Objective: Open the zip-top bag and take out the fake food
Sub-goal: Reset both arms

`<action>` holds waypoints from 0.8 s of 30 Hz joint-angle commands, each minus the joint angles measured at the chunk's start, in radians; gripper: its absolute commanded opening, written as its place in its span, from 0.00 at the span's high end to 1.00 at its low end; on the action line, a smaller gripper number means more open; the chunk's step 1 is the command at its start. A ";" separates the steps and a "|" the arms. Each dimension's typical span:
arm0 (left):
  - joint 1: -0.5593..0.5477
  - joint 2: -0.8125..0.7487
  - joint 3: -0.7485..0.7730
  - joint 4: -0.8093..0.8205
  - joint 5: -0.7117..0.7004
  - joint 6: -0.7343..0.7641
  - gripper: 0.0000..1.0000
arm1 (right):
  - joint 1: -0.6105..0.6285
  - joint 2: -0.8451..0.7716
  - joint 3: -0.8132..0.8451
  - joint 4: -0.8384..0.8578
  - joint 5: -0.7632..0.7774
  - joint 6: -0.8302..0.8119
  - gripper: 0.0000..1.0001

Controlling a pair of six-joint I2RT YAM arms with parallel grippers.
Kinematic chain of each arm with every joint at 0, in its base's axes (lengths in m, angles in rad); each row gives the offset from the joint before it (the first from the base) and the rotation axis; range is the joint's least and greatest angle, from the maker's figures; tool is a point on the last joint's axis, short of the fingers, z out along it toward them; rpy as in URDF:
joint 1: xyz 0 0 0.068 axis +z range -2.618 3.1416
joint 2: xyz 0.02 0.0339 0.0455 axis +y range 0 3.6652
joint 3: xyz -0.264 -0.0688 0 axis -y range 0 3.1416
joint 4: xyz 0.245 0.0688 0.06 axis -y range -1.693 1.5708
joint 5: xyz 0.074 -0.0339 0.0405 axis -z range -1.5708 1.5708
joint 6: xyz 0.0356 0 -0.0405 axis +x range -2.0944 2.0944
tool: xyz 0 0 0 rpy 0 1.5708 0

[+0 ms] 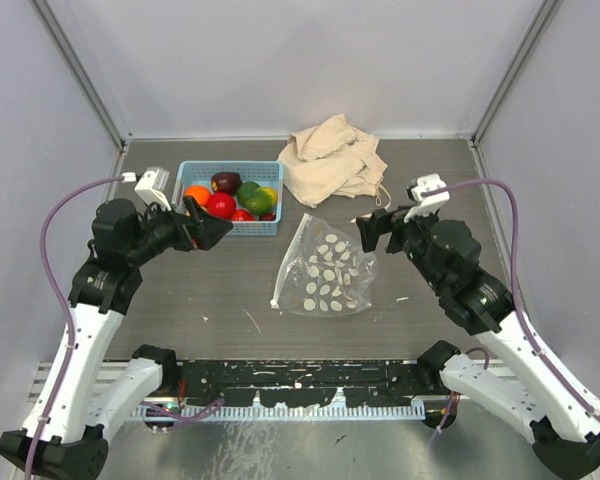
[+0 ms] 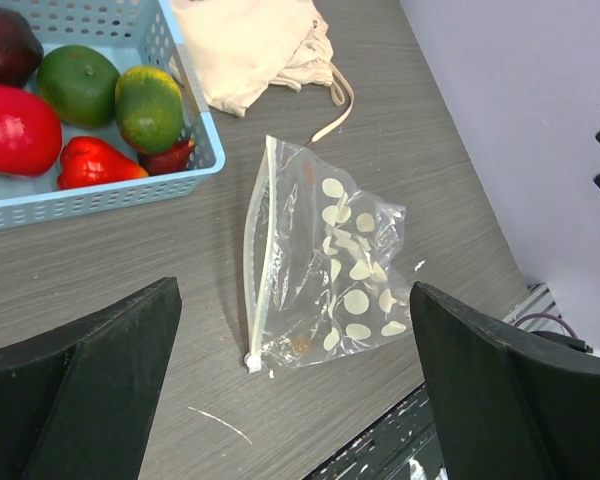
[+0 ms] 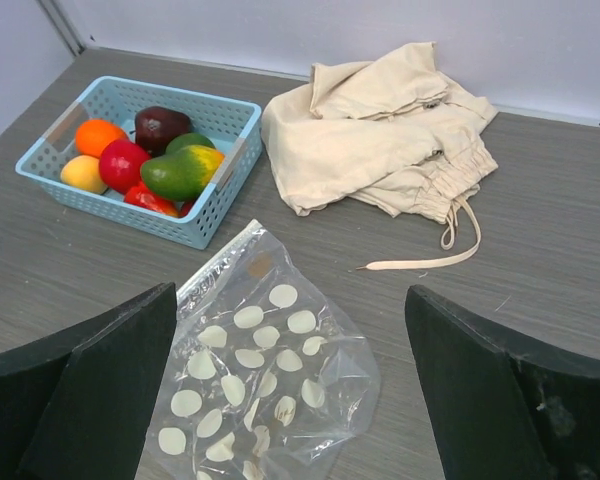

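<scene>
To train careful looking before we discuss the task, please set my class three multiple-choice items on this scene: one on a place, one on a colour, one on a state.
1. Where is the fake food?
A inside the zip-top bag
B in the blue basket
C held in the right gripper

2. What colour are the dots on the zip-top bag?
A red
B white
C black

3. How do the left gripper and the right gripper stand?
A both open, holding nothing
B left shut on the bag
C both shut

Key:
1 B: the fruits sit in the basket, and the bag lies flat with no fruit in it.
2 B: white ovals show on the clear plastic.
3 A: each wrist view shows its fingers wide apart with nothing gripped.
</scene>
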 commanded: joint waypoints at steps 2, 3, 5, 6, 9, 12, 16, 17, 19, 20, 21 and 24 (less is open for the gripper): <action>0.003 -0.025 0.103 -0.063 0.027 0.028 0.02 | 0.002 0.088 0.134 -0.018 0.036 -0.056 0.00; 0.003 -0.027 0.114 -0.068 0.032 0.028 0.02 | 0.001 0.098 0.149 -0.020 0.034 -0.056 0.00; 0.003 -0.029 0.134 -0.077 0.038 0.025 0.02 | 0.002 0.116 0.183 -0.032 0.023 -0.055 0.00; 0.003 -0.030 0.143 -0.082 0.040 0.023 0.02 | 0.002 0.123 0.198 -0.039 0.012 -0.057 0.00; 0.003 -0.038 0.162 -0.085 0.057 0.014 0.02 | 0.002 0.136 0.233 -0.052 -0.019 -0.066 0.00; 0.004 -0.042 0.179 -0.093 0.065 0.011 0.02 | 0.001 0.138 0.248 -0.057 -0.019 -0.069 0.00; 0.004 -0.046 0.185 -0.094 0.067 0.009 0.02 | 0.002 0.140 0.259 -0.066 -0.018 -0.058 0.00; 0.003 -0.047 0.186 -0.094 0.067 0.006 0.02 | 0.002 0.140 0.257 -0.066 -0.018 -0.054 0.00; 0.003 -0.050 0.184 -0.093 0.065 0.004 0.02 | 0.002 0.138 0.255 -0.064 -0.017 -0.037 0.00; 0.003 -0.053 0.182 -0.091 0.065 0.002 0.02 | 0.002 0.137 0.255 -0.064 -0.010 -0.028 0.00; 0.004 -0.056 0.181 -0.088 0.065 0.001 0.02 | 0.002 0.135 0.256 -0.065 0.000 -0.021 0.00; 0.004 -0.062 0.178 -0.087 0.064 -0.005 0.02 | 0.002 0.133 0.260 -0.071 0.032 0.002 0.00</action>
